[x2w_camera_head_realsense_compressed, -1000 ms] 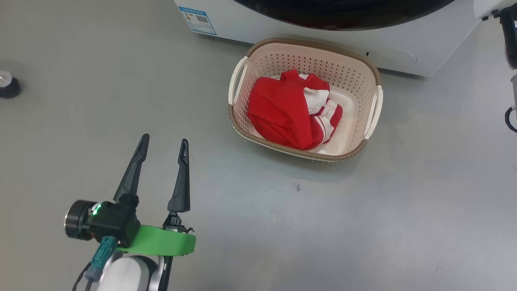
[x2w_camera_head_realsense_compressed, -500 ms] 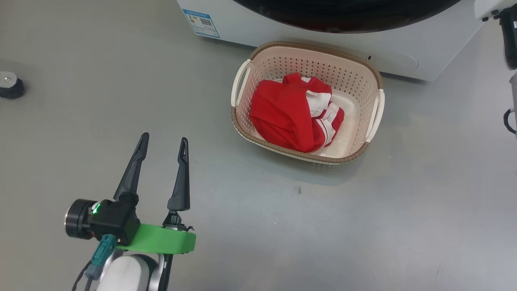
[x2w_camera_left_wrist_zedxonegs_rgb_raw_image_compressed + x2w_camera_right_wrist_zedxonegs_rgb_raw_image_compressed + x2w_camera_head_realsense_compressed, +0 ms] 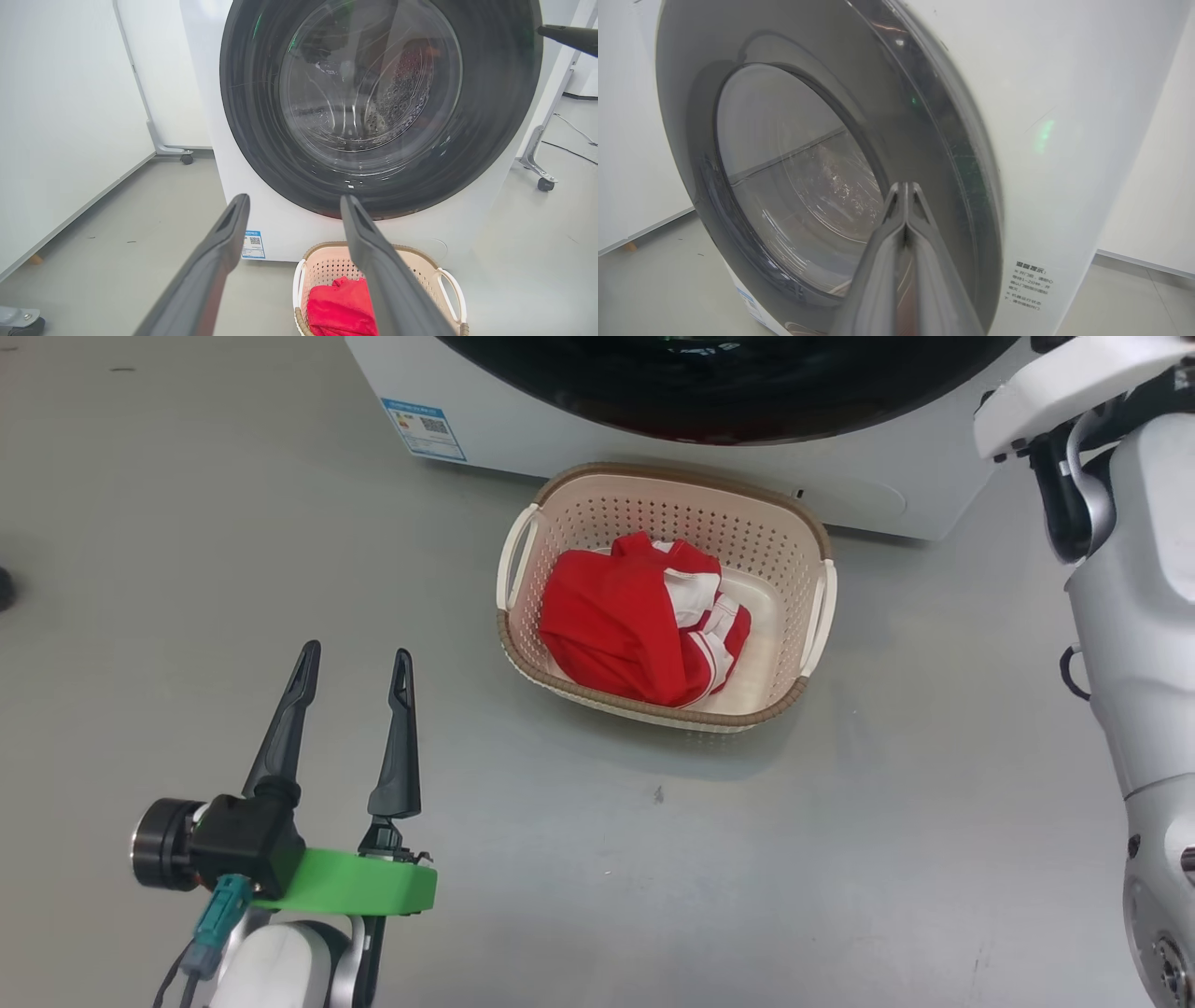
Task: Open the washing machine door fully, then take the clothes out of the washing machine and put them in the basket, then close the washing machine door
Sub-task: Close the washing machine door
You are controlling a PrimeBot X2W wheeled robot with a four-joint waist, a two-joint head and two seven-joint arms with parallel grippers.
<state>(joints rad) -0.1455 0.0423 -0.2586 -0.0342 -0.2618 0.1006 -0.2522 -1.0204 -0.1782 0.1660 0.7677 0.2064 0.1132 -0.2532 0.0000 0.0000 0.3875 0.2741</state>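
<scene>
The washing machine stands at the top of the head view, and its door, black-rimmed with a glass bowl, lies flush against the front. On the floor just before it sits the cream basket with the red and white clothes bunched inside. My left gripper hovers open and empty over the floor, left of the basket. In its wrist view the left gripper points at the door's lower rim. My right gripper is shut with nothing in it, its tips close to the right side of the door.
My pale right forearm runs down the right edge of the head view. White panels on caster feet flank the machine, another caster to its right. A small dark round caster wheel rests on the grey floor at the left.
The head camera has shifted, so the basket and machine sit lower and further left. The right arm shows much more at the right edge. The left gripper stays open in place.
</scene>
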